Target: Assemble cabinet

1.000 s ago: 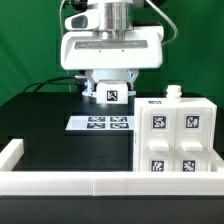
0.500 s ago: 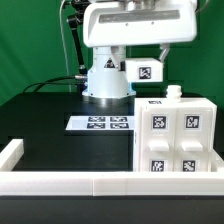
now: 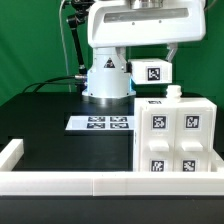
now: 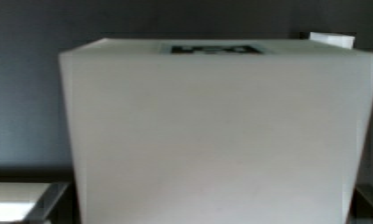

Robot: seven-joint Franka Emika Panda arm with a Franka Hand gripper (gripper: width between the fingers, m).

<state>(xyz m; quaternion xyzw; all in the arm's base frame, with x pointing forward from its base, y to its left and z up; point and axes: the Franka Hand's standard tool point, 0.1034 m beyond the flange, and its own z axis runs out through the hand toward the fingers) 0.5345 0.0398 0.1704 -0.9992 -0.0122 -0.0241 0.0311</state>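
The cabinet body (image 3: pixel 176 136) is a large white box with several marker tags on its front, standing at the exterior view's right. A small white peg (image 3: pixel 174 92) sticks up from its top. My gripper (image 3: pixel 152 60) is shut on a small white tagged block (image 3: pixel 152 72) and holds it in the air, just above and to the left of the cabinet's top. In the wrist view the block (image 4: pixel 201 130) fills most of the picture, its tag on the far face. The gripper (image 4: pixel 204 208) has its jaws against the block's two sides, mostly hidden.
The marker board (image 3: pixel 100 123) lies flat on the black table (image 3: pixel 50 125) in front of the arm's base (image 3: pixel 106 80). A white rail (image 3: pixel 90 183) runs along the table's front edge, with a raised corner (image 3: pixel 10 152) at the left.
The arm has risen and swung to the exterior view's right, carrying the tagged block from low over the marker board up to beside the cabinet's top. In the last half second it barely moved.
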